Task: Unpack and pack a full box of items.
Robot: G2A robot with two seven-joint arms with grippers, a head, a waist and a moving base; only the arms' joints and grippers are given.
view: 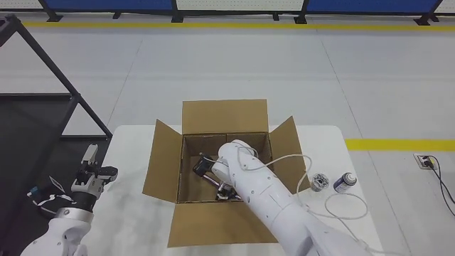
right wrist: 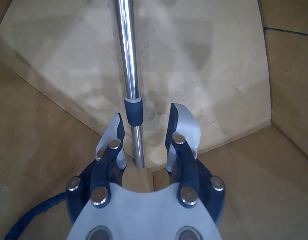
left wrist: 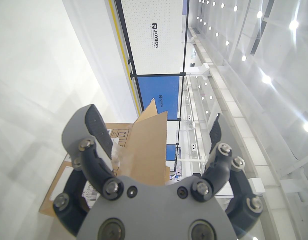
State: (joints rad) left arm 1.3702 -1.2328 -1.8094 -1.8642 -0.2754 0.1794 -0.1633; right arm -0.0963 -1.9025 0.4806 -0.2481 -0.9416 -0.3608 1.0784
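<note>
An open cardboard box (view: 190, 116) stands mid-table with its flaps spread; the left wrist view catches its side and a flap (left wrist: 148, 148). My right arm reaches down into it. In the right wrist view a shiny metal tube with a dark band (right wrist: 130, 76) lies on the box's floor, one end in the corner. My right gripper (right wrist: 145, 121) is open, fingers on either side of the tube and not touching it. My left gripper (view: 91, 167) hovers near the table's left edge, open and empty (left wrist: 156, 128).
Two small cans (view: 319, 182) (view: 345, 182) stand on the white table (view: 128, 185) right of the box. A white cable (view: 341, 210) loops beside them. A dark rack (view: 28, 114) stands off the table's left side.
</note>
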